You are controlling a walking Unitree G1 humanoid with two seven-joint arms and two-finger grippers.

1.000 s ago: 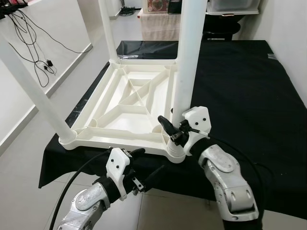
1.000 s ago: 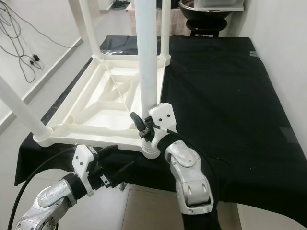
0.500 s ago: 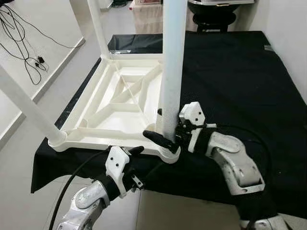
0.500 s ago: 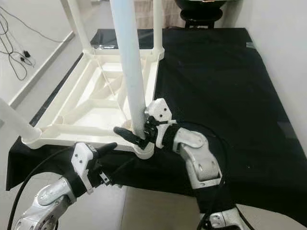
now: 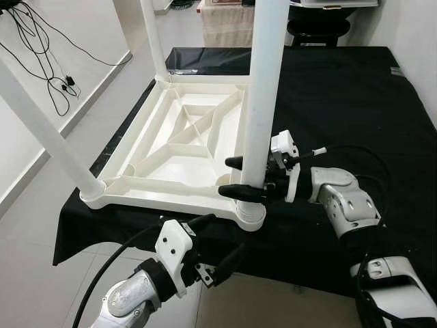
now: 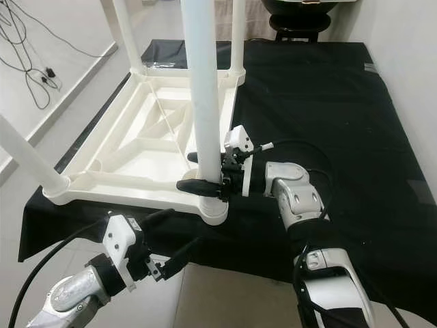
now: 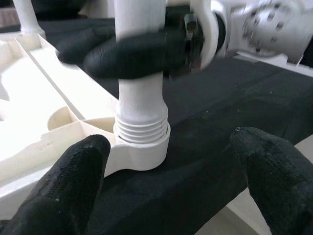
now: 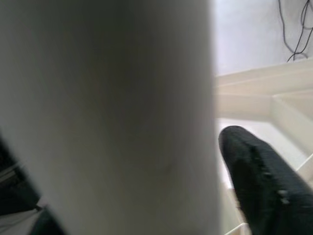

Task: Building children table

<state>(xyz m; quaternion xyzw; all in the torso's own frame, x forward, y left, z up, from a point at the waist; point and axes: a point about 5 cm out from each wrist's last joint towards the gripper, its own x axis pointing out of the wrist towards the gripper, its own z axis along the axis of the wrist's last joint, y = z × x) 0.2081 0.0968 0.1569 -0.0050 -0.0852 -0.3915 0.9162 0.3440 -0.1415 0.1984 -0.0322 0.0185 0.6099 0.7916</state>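
An upside-down white plastic table top (image 5: 157, 195) lies on the black-covered table (image 5: 341, 102), with white legs standing up from its corners. The near-right leg (image 5: 263, 102) sits in its corner socket (image 5: 249, 215), and its screw thread (image 7: 142, 129) shows just above the socket. My right gripper (image 5: 232, 177) reaches in from the right and is shut on this leg low down, one finger on each side. My left gripper (image 5: 217, 240) hangs open below the table's front edge, facing the socket, with nothing between its fingers (image 7: 73, 176).
Other legs stand at the near-left corner (image 5: 41, 123) and the far-left corner (image 5: 153, 37). Black cables (image 5: 48, 61) hang on the wall at the left. A black stool (image 5: 317, 27) stands behind the table. The cloth to the right is bare.
The camera has shifted. My right arm has swung from the front of the leg round to its right side, so the fingers now point left across it. The left gripper stays low in front.
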